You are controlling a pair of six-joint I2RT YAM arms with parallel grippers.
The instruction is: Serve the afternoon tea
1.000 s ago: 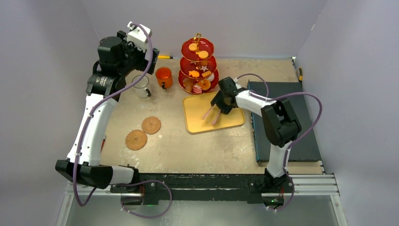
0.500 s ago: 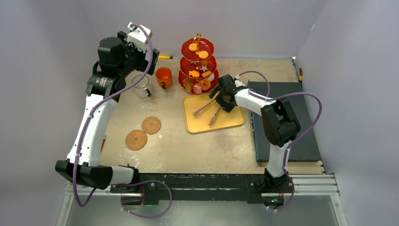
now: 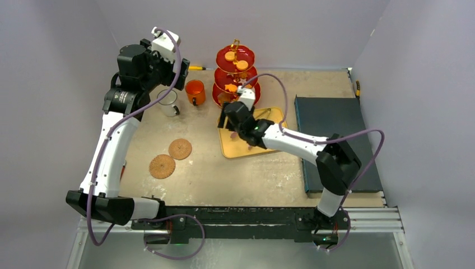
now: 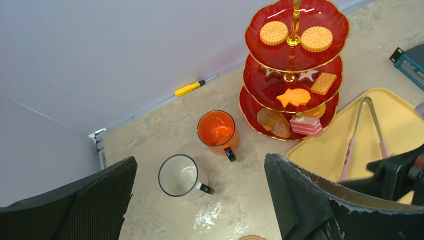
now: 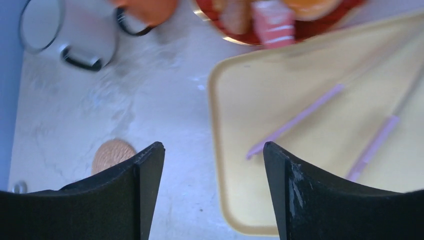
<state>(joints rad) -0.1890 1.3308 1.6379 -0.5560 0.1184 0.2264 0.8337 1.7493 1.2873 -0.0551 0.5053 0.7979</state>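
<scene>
Top view: right gripper (image 3: 229, 120) swinging left across yellow tray (image 3: 263, 147); tongs (image 3: 263, 114) I was gripping a second ago now lying loose on tray; pastries (image 3: 242, 65) sitting on stand (image 3: 250, 55), so I'm judging plating done, mugs next.

Left wrist: left gripper (image 4: 200, 210) hovering, fingers wide apart, empty, above orange mug (image 4: 216, 129) and white mug (image 4: 179, 175); both standing well apart from coasters (image 3: 180, 148).

Right wrist: fingers apart, nothing between; tray edge passing below.

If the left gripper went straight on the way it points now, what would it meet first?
The left gripper, jaws open, points down at the white mug: probably that first, though depth is unclear and it may just miss.
</scene>
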